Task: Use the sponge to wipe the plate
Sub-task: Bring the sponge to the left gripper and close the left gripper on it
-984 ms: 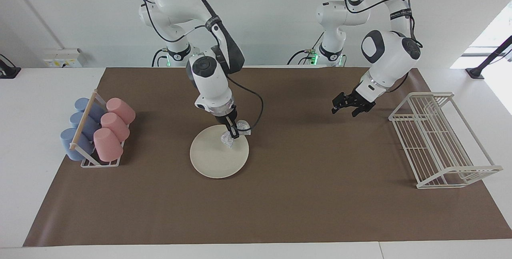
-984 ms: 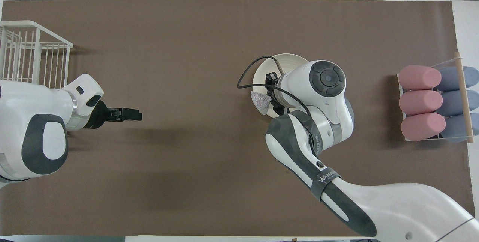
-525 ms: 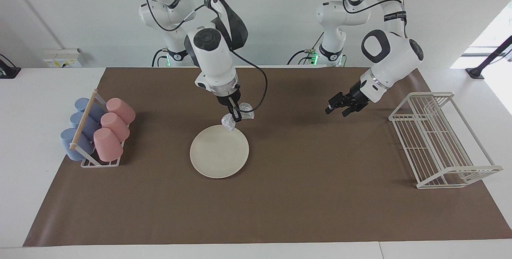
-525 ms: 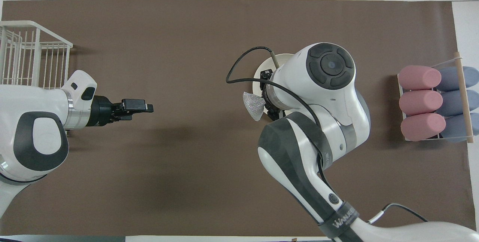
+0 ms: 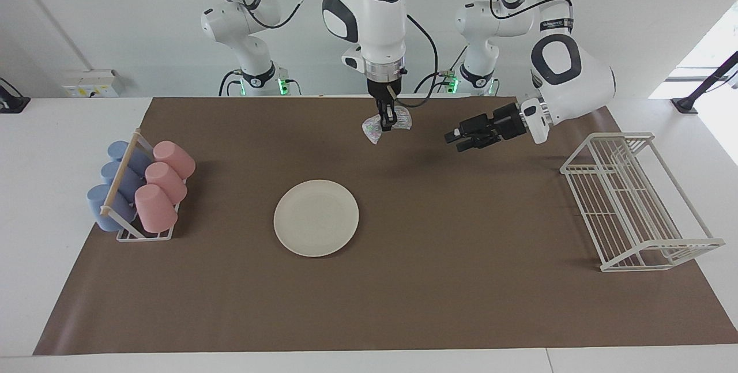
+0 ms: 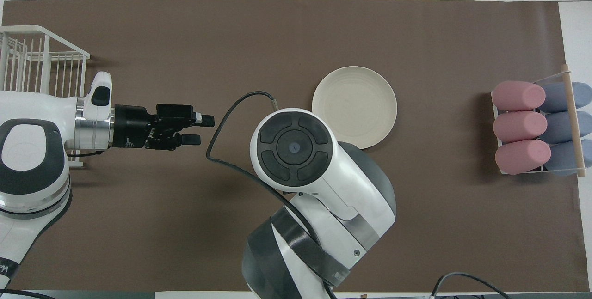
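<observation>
facing view: sponge [image 5: 385, 124] pinched between right gripper [image 5: 387, 121] fingers, high over mat [image 5: 403, 304].

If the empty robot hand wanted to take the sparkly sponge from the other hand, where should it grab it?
Probably one of the sponge's crinkly wings. The right gripper hangs over the mat, shut on its pinched middle, so both wings poke out free. The left gripper, open, waits level beside it, toward the left arm's end. It could come in sideways and pinch the wing nearest it.

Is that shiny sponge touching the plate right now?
Apart. The facing view shows the sponge held up in the right gripper, with bare brown mat between it and the plate.
</observation>
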Action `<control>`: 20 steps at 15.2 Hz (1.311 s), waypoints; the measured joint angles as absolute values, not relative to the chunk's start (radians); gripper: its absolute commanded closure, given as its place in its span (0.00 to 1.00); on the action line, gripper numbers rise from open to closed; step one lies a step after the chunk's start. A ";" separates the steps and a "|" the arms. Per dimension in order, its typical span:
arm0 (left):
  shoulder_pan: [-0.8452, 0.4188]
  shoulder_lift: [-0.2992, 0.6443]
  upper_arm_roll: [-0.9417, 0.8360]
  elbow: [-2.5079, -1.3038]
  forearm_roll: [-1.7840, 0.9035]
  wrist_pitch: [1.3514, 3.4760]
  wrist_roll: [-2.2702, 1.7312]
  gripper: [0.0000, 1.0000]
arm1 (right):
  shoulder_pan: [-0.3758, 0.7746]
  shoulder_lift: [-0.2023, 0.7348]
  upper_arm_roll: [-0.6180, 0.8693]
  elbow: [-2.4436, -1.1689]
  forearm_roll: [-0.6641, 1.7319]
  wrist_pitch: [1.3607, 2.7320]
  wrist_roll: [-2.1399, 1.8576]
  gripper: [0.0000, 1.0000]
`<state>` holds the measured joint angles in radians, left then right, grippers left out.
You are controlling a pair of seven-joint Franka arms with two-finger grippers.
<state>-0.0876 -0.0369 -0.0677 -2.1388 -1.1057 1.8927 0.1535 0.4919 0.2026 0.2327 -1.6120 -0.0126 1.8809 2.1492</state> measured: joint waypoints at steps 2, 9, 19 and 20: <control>-0.088 -0.037 -0.068 -2.140 -1.131 1.858 0.237 0.00 | 0.491 0.203 0.232 -1.610 -0.013 1.881 2.149 1.00; -0.115 -0.044 -0.070 -2.171 -1.278 1.769 0.415 0.00 | 0.492 0.206 0.233 -1.610 -0.013 1.878 2.149 1.00; -0.248 -0.061 -0.071 -2.219 -1.367 1.833 0.436 0.89 | 0.491 0.206 0.232 -1.610 -0.013 1.878 2.149 1.00; -0.254 -0.063 -0.071 -2.224 -1.377 1.841 0.436 1.00 | 0.491 0.206 0.232 -1.609 -0.013 1.878 2.149 1.00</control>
